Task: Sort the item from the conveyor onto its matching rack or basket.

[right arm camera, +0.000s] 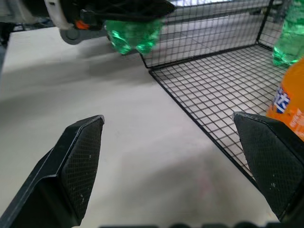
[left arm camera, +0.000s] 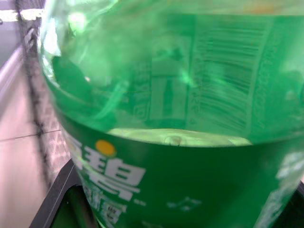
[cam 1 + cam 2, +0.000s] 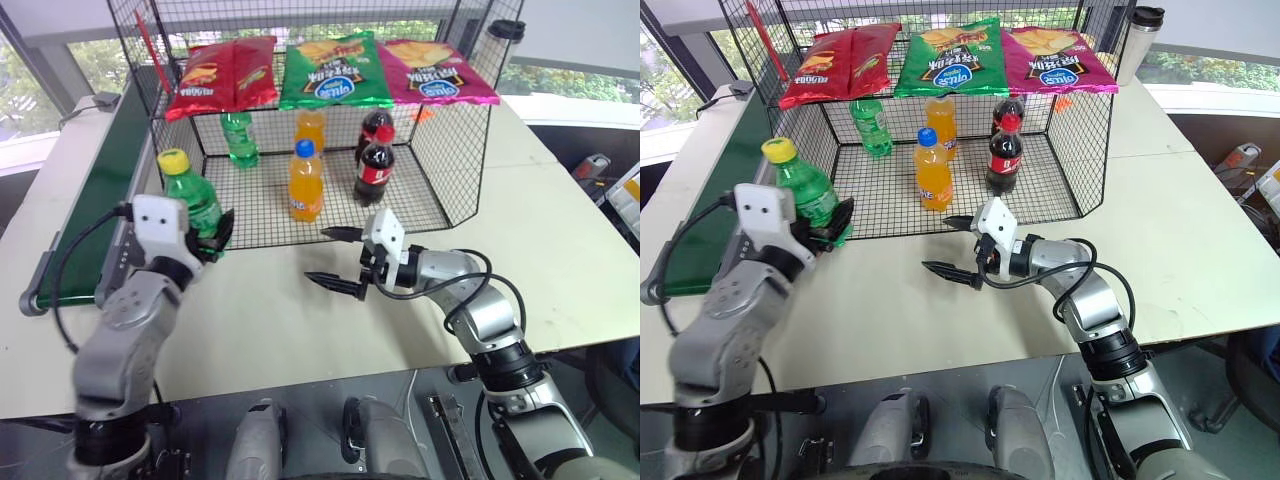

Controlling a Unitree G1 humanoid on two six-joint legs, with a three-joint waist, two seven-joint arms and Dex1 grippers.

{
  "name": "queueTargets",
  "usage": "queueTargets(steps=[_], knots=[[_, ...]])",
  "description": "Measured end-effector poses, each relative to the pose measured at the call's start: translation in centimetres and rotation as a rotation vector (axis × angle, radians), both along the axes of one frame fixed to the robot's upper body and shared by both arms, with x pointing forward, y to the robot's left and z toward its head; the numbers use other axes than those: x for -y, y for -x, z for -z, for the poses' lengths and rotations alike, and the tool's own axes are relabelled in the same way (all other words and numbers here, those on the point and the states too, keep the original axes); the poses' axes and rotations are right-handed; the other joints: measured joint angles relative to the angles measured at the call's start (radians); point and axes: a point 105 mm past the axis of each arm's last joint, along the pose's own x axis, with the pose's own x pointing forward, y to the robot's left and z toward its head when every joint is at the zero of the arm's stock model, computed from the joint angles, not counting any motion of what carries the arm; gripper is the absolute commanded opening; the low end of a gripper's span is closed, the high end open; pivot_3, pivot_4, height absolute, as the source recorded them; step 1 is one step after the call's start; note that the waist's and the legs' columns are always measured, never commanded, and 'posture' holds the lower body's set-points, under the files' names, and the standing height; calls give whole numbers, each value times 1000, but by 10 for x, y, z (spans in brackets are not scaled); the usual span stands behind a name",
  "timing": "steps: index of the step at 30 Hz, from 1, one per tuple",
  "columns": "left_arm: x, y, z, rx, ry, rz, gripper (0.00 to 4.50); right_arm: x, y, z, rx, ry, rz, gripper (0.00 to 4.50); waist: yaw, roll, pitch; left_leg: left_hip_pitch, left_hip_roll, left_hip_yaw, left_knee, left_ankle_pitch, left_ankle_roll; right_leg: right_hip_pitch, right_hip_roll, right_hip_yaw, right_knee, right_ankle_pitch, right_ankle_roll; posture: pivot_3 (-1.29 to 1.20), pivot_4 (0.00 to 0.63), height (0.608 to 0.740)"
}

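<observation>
The item, a green bottle [image 3: 190, 195] with a yellow cap, is held slightly tilted in my left gripper [image 3: 216, 240], which is shut on its lower body. It hangs just above the table at the front left corner of the black wire-mesh cage [image 3: 440, 150], outside the mesh; its base [image 1: 133, 35] appears in the right wrist view. In the left wrist view the bottle's label [image 2: 190, 180] is pressed close to the camera. The conveyor [image 3: 100, 170] runs along the table's left side. My right gripper [image 3: 335, 258] is open over the bare table before the cage, pointing left.
On the cage floor stand a green bottle [image 3: 238, 137], two orange bottles [image 3: 305, 182] and two cola bottles [image 3: 375, 165]. Chip bags [image 3: 335, 70] hang along the cage's top. A black-lidded cup [image 3: 505, 30] stands at the back right.
</observation>
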Motion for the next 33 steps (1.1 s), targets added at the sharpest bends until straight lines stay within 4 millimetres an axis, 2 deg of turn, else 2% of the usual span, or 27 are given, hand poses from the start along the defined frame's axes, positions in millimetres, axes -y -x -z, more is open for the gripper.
queueTargets(steps=[3,9,21,24,25,33], knots=[[11,-15,3,21,-6,-2,2748,4,-7,4,18,45,61,4500,1,0,0,0,0,0,0,0,0,0,0,0,0,0,0,0,150,740],[21,-44,21,4,-13,-23,2748,12,-18,16,-5,107,150,4500,0,0,0,0,0,1,0,0,0,0,0,0,0,0,0,0,150,740],[19,-79,37,9,-52,-62,2748,14,-20,21,-28,135,181,4500,0,0,0,0,0,1,0,0,0,0,0,0,0,0,1,0,150,740],[17,-83,38,13,-50,-75,4221,14,-20,21,-36,138,182,4500,0,0,0,0,0,1,0,0,0,0,0,0,0,0,1,0,150,740],[17,-84,38,19,-45,-76,4398,14,-20,22,-39,139,182,4500,0,0,0,0,0,1,0,0,0,0,-1,0,0,0,1,0,150,740],[18,-79,23,75,-36,-66,4398,13,-19,22,-45,140,167,4500,-1,0,0,0,0,1,0,0,0,0,-1,0,0,0,1,0,150,740]])
